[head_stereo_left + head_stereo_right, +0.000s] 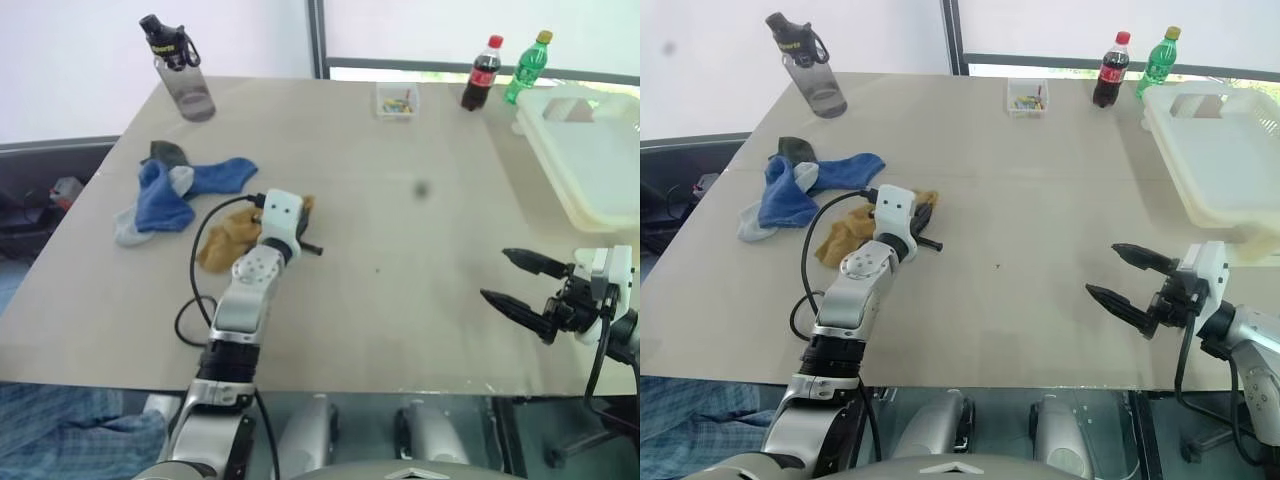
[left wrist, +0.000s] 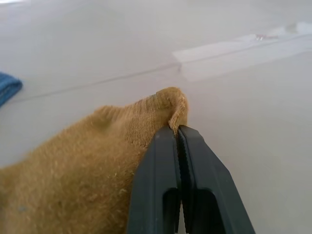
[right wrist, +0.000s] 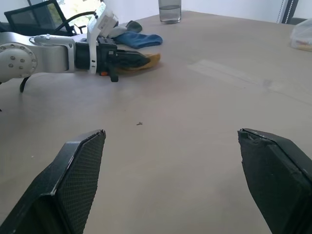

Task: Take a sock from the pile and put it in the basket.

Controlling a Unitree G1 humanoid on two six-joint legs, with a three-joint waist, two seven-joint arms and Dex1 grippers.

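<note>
Left fingers (image 2: 178, 146) clamped on the cuff edge of the mustard sock (image 1: 225, 240), just off the pile (image 1: 170, 195) near the surface's left edge. Thin pinch: lift clear before crossing. Basket (image 1: 1230, 215) at far right edge. Right gripper (image 1: 1125, 275) spread wide, empty.

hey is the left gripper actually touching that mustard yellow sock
Touching. The left wrist view shows the left gripper with jaws shut on the edge of the mustard sock.
</note>
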